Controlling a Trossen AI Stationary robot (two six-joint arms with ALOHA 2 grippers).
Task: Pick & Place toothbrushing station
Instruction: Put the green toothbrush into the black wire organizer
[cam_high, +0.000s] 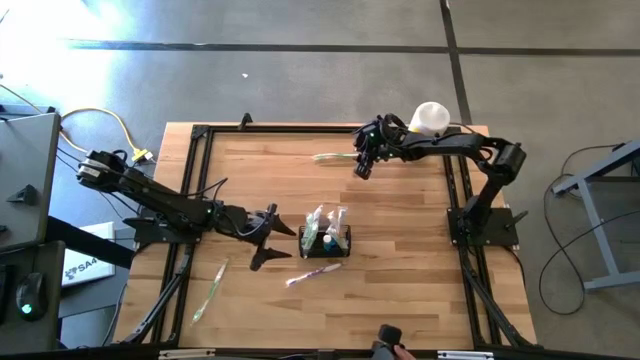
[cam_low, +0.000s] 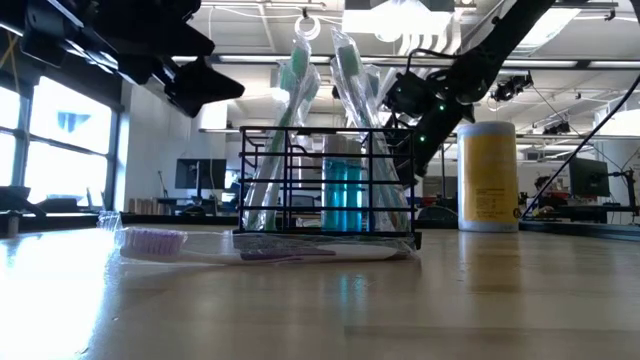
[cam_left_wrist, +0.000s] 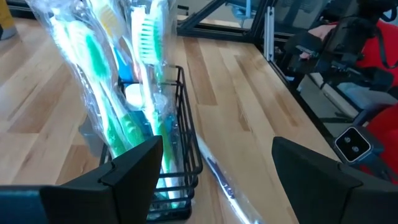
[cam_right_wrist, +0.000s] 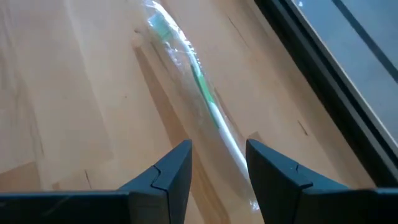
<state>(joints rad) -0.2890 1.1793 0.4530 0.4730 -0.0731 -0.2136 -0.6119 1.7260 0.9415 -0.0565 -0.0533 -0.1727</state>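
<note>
On the wooden surface (cam_high: 400, 220), the black organiser (cam_high: 325, 240) lies just beside the left pincer (cam_high: 268, 243), fingers apart. The right pincer (cam_high: 362, 165), part-open and empty, hovers farther off.

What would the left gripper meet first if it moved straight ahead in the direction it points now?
Most likely the black wire organiser with wrapped toothbrushes inside: it stands just ahead of the open left gripper, nearer one finger. The depth is hard to judge.

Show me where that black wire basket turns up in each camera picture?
High view: basket, centre, right of the left gripper.
Low view: basket, centre.
Left wrist view: basket, beside the near finger.
Right wrist view: not in it.
Shared landmark: the wrapped toothbrushes standing inside it.
</note>
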